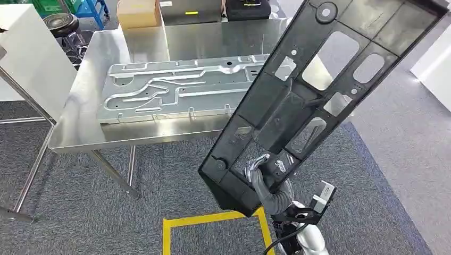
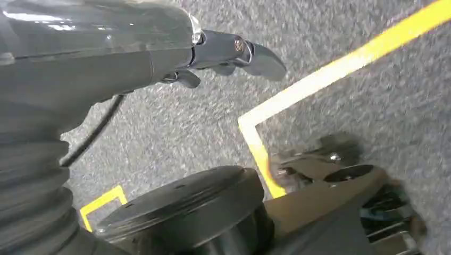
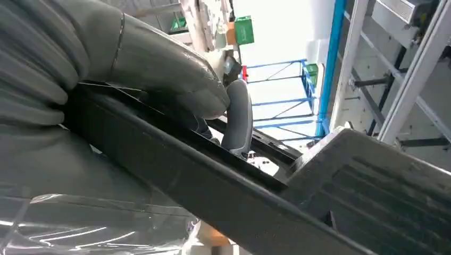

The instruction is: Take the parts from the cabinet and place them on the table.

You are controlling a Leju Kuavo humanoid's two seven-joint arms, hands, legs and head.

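Head view: a silver panel [image 1: 178, 90] lies flat on the steel table [image 1: 80, 133], so one part looks delivered. The second part, a long black frame [image 1: 319, 85], is in the air, gripped at its near end by the right hand [image 1: 266, 178], fingers hooked through one of its cut-outs. The frame slants up and away from the hand, its far end over the table's right corner and the carpet [image 1: 80, 212] beyond. What is left, by my reckoning, is to bring it over the table and lay it down beside or on the panel. The frame is flat, ribbed moulded plastic with several open windows and round bosses at its ends, and long enough to swing awkwardly from a one-end hold. Yellow tape [image 1: 213, 220] marks the floor just before the robot.

Left wrist view: the left hand [image 2: 223, 53] hangs over the carpet and yellow tape, holding nothing, its dark fingers open and nearly straight.

Right wrist view: the right hand's thumb and fingers [image 3: 237, 117] are clamped on the frame's edge [image 3: 213, 186], the black ribbed surface running out past them. Shelving shows blurred behind.
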